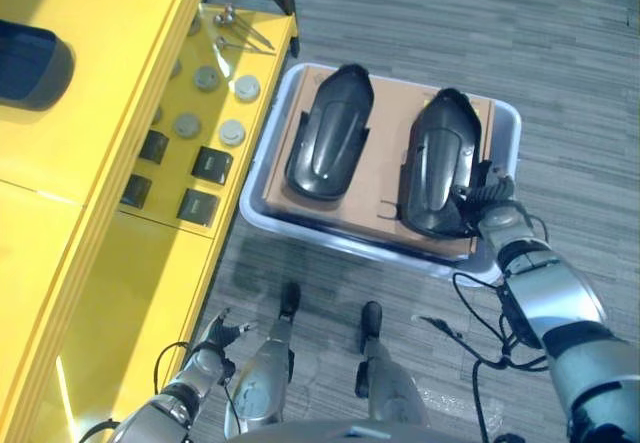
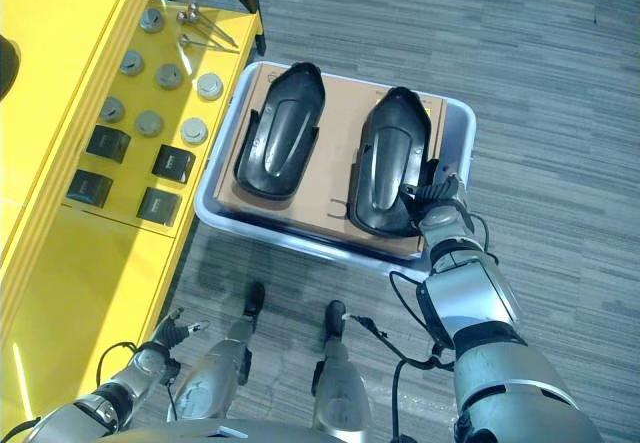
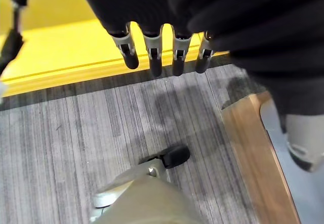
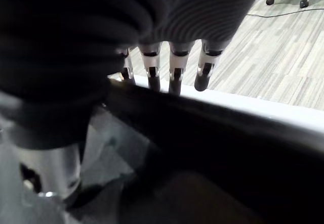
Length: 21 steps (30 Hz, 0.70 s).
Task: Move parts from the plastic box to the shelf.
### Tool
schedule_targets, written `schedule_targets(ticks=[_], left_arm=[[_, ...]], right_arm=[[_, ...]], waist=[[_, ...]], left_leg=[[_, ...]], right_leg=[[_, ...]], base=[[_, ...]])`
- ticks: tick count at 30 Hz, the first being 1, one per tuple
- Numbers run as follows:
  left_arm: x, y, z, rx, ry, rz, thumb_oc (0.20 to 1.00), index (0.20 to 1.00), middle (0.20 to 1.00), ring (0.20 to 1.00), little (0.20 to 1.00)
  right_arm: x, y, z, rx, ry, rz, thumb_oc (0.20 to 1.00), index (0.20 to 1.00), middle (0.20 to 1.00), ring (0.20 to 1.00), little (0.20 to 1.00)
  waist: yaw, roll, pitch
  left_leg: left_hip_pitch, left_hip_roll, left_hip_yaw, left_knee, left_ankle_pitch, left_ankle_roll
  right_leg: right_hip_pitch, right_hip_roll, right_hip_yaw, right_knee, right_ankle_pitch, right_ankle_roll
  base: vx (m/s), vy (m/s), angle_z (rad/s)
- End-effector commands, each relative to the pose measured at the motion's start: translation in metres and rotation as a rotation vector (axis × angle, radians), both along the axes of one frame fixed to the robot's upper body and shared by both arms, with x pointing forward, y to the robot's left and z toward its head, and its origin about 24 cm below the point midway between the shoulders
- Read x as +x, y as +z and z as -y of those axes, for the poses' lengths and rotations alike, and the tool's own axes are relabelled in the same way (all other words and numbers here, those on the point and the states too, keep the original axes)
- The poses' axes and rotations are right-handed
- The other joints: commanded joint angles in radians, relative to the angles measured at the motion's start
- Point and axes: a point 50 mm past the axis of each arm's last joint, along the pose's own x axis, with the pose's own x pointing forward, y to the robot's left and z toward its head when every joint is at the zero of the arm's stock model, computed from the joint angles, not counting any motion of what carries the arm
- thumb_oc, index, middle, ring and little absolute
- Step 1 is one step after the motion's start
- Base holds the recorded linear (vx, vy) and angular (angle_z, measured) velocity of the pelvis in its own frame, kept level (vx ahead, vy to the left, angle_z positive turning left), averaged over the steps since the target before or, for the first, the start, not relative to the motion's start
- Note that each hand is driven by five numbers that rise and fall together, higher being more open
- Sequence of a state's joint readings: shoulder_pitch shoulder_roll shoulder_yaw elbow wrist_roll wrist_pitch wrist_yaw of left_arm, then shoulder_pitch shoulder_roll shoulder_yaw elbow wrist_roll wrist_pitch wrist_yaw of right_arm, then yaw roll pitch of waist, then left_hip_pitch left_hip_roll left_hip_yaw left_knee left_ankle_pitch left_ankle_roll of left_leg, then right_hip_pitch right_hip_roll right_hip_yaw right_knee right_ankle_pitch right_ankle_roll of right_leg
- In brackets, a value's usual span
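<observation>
The plastic box (image 1: 268, 195) sat on a cardboard box beside the yellow shelf (image 1: 110, 163), another cardboard box filling most of it and two black moulded parts lying lengthwise on it. The part nearer the shelf (image 1: 330, 133) lay untouched. The right hand (image 2: 435, 203) was down at the near end of the other part (image 2: 388, 163), at the box's corner closest to the robot.

To my eye the step was the pick-up of that second part. Doing it well would mean getting the fingers over the part's raised edge and the thumb under or against the opposite side before any lift, since the shell looked smooth and curved and could roll out of a shallow hold. A lift straight up, clear of the box wall, seemed wiser than dragging it toward the shelf.

From the right wrist view the fingers (image 4: 174, 77) reached out nearly straight, side by side, their dark tips at the top edge of the black shell with the pale box rim beyond. They were not curled round anything that I could see.

The left hand (image 1: 215, 341) hung low by the shelf's front, well apart from the box, its fingers (image 3: 152, 54) loose and straight, holding nothing.
</observation>
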<state>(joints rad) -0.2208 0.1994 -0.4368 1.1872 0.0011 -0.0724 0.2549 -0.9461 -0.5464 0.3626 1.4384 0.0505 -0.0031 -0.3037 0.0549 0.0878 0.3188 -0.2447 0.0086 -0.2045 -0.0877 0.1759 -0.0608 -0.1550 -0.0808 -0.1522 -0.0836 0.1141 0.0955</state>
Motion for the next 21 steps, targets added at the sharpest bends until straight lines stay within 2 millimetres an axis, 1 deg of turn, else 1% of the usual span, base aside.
schedule_targets(ticks=[1,2,5,8,10,12,14,15,16,17,18,19,20,21], left_arm=[[0.003,0.001,-0.007,0.036,-0.015,-0.011,1.0,1.0,1.0,1.0,1.0],[0.0,0.0,-0.009,0.037,-0.012,-0.025,1.0,1.0,1.0,1.0,1.0],[-0.004,-0.002,-0.011,0.039,-0.009,-0.04,1.0,1.0,1.0,1.0,1.0],[-0.006,-0.003,-0.013,0.047,-0.018,-0.049,1.0,1.0,1.0,1.0,1.0],[-0.004,-0.001,-0.013,0.044,-0.028,-0.032,1.0,1.0,1.0,1.0,1.0],[0.006,0.006,-0.015,0.029,-0.018,0.02,1.0,1.0,1.0,1.0,1.0],[0.005,0.006,-0.016,0.03,-0.019,0.019,1.0,1.0,1.0,1.0,1.0],[0.018,0.018,-0.012,-0.006,-0.034,0.109,1.0,1.0,1.0,1.0,1.0],[0.018,0.018,-0.012,-0.006,-0.034,0.109,1.0,1.0,1.0,1.0,1.0],[0.037,0.041,-0.011,-0.054,-0.058,0.235,1.0,1.0,1.0,1.0,1.0],[0.043,0.052,-0.014,-0.076,-0.059,0.29,1.0,1.0,1.0,1.0,1.0],[0.05,0.067,-0.016,-0.108,-0.067,0.36,1.0,1.0,1.0,1.0,1.0],[0.058,0.084,-0.017,-0.148,-0.066,0.432,1.0,1.0,1.0,1.0,1.0],[0.064,0.1,-0.017,-0.18,-0.078,0.498,1.0,1.0,1.0,1.0,1.0]], right_arm=[[-0.011,-0.017,0.006,-0.071,0.006,-0.139,0.2,0.2,0.2,0.2,0.2],[-0.016,-0.024,0.007,-0.075,0.007,-0.163,0.2,0.2,0.2,0.2,0.2],[-0.02,-0.033,0.007,-0.076,0.024,-0.183,0.2,0.2,0.2,0.2,0.2],[-0.022,-0.034,0.009,-0.04,0.021,-0.159,0.2,0.2,0.2,0.2,0.2],[-0.023,-0.035,0.008,-0.025,0.04,-0.13,0.2,0.2,0.2,0.2,0.2],[-0.013,-0.016,0.004,-0.032,0.093,0.002,0.2,0.2,0.2,0.2,0.2],[-0.013,-0.016,0.004,-0.032,0.092,0.001,0.2,0.2,0.2,0.2,0.2],[-0.015,0.0,-0.005,-0.105,0.187,0.133,0.2,0.2,0.2,0.2,0.2],[-0.015,0.0,-0.005,-0.105,0.187,0.133,0.2,0.2,0.2,0.2,0.2],[-0.028,0.01,0.0,-0.174,0.214,0.201,0.2,0.2,0.2,0.2,0.2],[-0.036,0.014,0.007,-0.201,0.203,0.225,0.2,0.2,0.2,0.2,0.2],[-0.043,0.02,0.012,-0.233,0.196,0.251,0.2,0.2,0.2,0.2,0.2],[-0.05,0.029,0.013,-0.275,0.211,0.283,0.2,0.2,0.2,0.2,0.2],[-0.056,0.033,0.016,-0.305,0.21,0.294,0.2,0.2,0.2,0.2,0.2]], waist=[[0.021,-0.016,-0.029],[0.021,-0.015,-0.036],[0.018,-0.019,-0.046],[0.01,-0.024,-0.058],[0.003,-0.029,-0.065],[-0.017,-0.033,-0.074],[-0.016,-0.033,-0.073],[-0.034,-0.033,-0.085],[-0.033,-0.033,-0.085],[-0.043,-0.03,-0.105],[-0.042,-0.03,-0.116],[-0.043,-0.029,-0.127],[-0.046,-0.029,-0.138],[-0.046,-0.032,-0.147]], left_leg=[[0.022,0.001,0.039,0.0,-0.075,-0.023],[0.026,0.001,0.037,0.0,-0.078,-0.023],[0.038,0.005,0.04,0.0,-0.082,-0.023],[0.05,0.009,0.044,0.0,-0.087,-0.024],[0.061,0.013,0.049,0.0,-0.091,-0.025],[0.081,0.019,0.059,0.0,-0.097,-0.026],[0.084,0.019,0.059,0.0,-0.097,-0.026],[0.115,0.027,0.078,0.0,-0.108,-0.025],[0.116,0.027,0.079,0.0,-0.108,-0.025],[0.136,0.031,0.086,0.0,-0.107,-0.023],[0.158,0.035,0.089,0.0,-0.121,-0.023],[0.171,0.037,0.09,0.0,-0.125,-0.022],[0.188,0.041,0.091,0.0,-0.128,-0.022],[0.198,0.041,0.09,0.0,-0.122,-0.021]], right_leg=[[-0.016,-0.055,0.053,-0.004,-0.02,0.047],[-0.009,-0.057,0.05,-0.004,-0.025,0.048],[0.003,-0.055,0.049,-0.004,-0.031,0.047],[0.016,-0.055,0.052,-0.004,-0.036,0.046],[0.027,-0.056,0.051,-0.004,-0.041,0.046],[0.045,-0.055,0.053,-0.004,-0.047,0.046],[0.047,-0.055,0.053,-0.004,-0.047,0.046],[0.075,-0.055,0.056,-0.004,-0.054,0.047],[0.076,-0.055,0.056,-0.004,-0.054,0.047],[0.097,-0.058,0.051,-0.004,-0.055,0.049],[0.12,-0.058,0.047,-0.004,-0.07,0.049],[0.134,-0.059,0.042,-0.004,-0.075,0.049],[0.151,-0.059,0.04,-0.004,-0.082,0.048],[0.161,-0.059,0.038,-0.004,-0.078,0.047]], base=[[0.02,-0.005,0.1],[0.02,-0.003,0.09],[0.01,-0.01,0.04],[0.0,0.0,0.0],[0.0,-0.016,0.0],[0.0,0.0,0.0],[0.01,-0.003,-0.02],[0.02,-0.007,-0.06],[0.03,-0.012,0.0],[0.06,-0.018,-0.13],[0.08,-0.028,-0.11],[0.08,-0.033,-0.12],[0.03,-0.033,0.0],[0.02,-0.037,-0.01]])
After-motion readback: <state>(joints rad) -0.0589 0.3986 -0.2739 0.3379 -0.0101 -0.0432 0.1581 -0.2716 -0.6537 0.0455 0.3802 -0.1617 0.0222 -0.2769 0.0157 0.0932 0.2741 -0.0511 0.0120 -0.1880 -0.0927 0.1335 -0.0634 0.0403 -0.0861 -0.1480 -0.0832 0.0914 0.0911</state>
